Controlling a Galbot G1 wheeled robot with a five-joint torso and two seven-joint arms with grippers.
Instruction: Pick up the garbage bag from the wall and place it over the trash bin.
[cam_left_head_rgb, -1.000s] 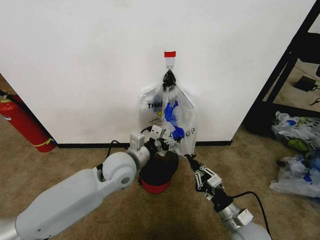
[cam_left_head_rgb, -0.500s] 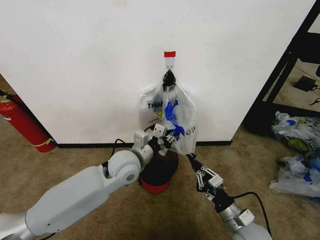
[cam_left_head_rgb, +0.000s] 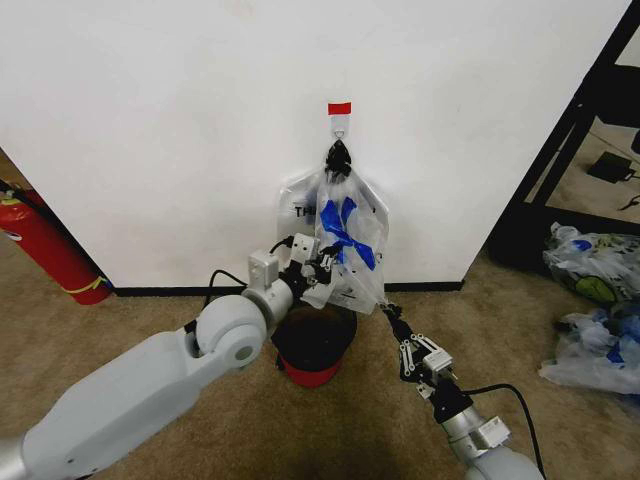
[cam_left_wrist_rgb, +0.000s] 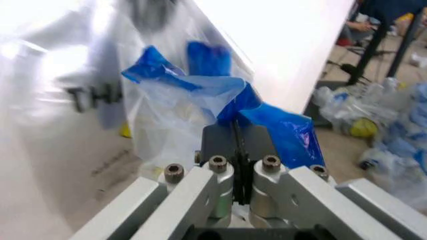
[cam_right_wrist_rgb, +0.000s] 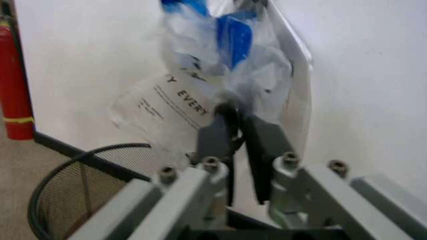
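Since a second ago the left hand (cam_left_head_rgb: 318, 268) has lifted and pulled the garbage bag (cam_left_head_rgb: 350, 240) leftward, so the blue strokes now spread wide. Left hand is pressed together, pinching the bag's lower left edge; right hand (cam_left_head_rgb: 392, 312) pinches the lower right corner, probably film only. Bag hangs from the hook (cam_left_head_rgb: 340, 128) on the wall (cam_left_head_rgb: 180, 120), above the trash bin (cam_left_head_rgb: 315, 345). Step: pickup, bag not yet unhooked. Next move calls for letting go of the bag with the right hand. Count: one bin, one hook, two bags hanging, one fire extinguisher (cam_left_head_rgb: 45, 245).
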